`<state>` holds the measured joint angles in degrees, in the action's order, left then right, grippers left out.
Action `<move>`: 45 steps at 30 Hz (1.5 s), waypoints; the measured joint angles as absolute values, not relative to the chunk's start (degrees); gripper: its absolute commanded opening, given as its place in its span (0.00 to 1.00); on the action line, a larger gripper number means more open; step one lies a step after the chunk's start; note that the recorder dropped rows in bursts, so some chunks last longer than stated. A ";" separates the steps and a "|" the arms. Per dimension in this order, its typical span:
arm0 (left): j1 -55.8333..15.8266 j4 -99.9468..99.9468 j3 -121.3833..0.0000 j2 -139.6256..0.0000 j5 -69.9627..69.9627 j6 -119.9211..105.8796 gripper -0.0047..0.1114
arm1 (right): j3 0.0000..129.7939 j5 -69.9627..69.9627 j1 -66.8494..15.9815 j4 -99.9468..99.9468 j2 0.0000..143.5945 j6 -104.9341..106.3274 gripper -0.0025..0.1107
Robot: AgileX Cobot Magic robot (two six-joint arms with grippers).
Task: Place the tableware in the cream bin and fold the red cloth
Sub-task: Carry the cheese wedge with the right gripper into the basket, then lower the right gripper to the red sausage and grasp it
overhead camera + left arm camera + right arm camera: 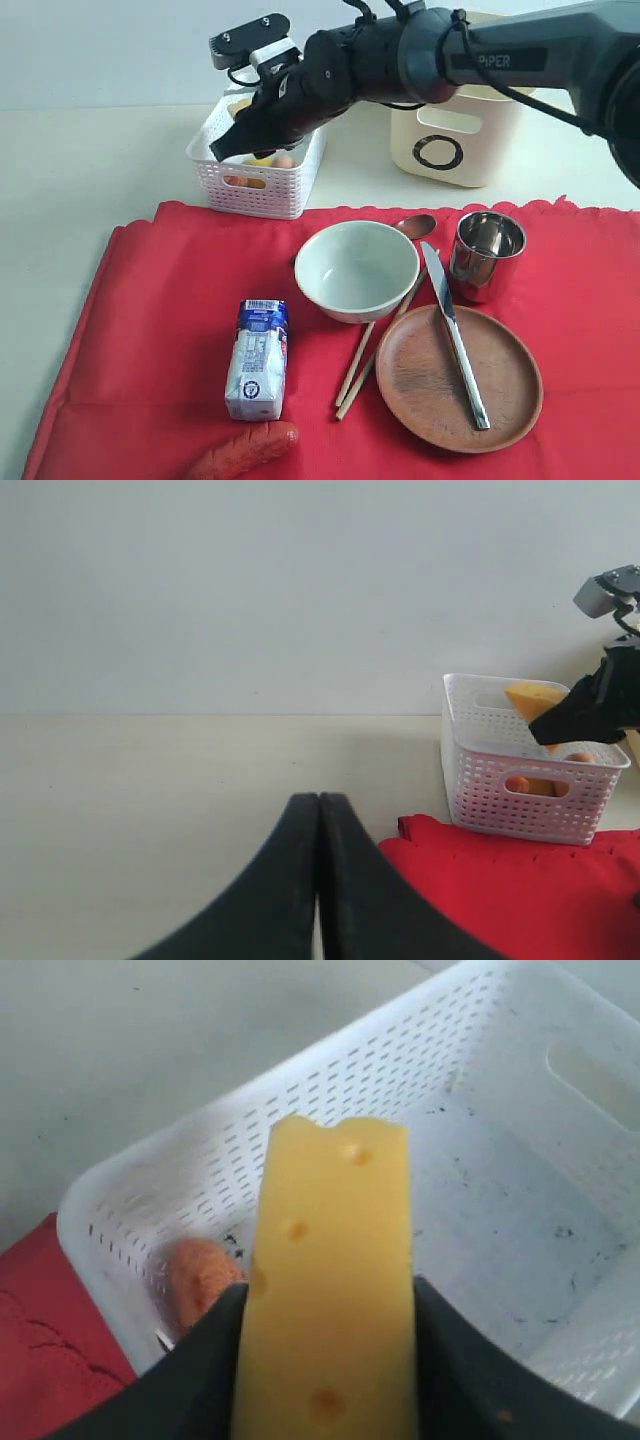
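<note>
The red cloth (150, 330) lies spread on the table. On it rest the pale bowl (357, 268), steel cup (487, 252), brown clay plate (420, 385) with the knife (455, 335) across it, the dark spoon (415, 226) and the chopsticks (370, 358). The cream bin (455, 135) stands behind the cloth at the right. My right gripper (235, 145) reaches across over the white basket and is shut on a yellow cheese wedge (335, 1280). My left gripper (319, 800) is shut and empty, over bare table left of the cloth; the exterior view does not show it.
The white perforated basket (258, 165) stands behind the cloth's left part and holds orange food (195, 1275). A small milk carton (258, 358) and a sausage (245, 452) lie on the cloth near its front edge.
</note>
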<state>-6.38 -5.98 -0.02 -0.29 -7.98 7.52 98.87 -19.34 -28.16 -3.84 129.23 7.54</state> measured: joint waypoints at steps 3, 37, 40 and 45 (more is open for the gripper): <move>-6.38 -5.98 -0.02 -0.29 -7.98 7.52 0.05 | 98.87 -19.10 -28.16 -3.74 129.65 7.54 0.51; -6.38 -5.98 -0.02 -0.29 -7.98 7.52 0.05 | 98.87 -40.81 -28.16 -8.58 114.72 12.43 0.68; -6.38 -5.98 -0.02 -0.29 -7.98 7.52 0.05 | 98.87 -47.04 -28.90 -12.08 113.18 22.46 0.68; -6.38 -5.98 -0.02 -0.29 -7.98 7.52 0.05 | 98.87 -60.26 -32.20 -21.26 112.92 42.00 0.68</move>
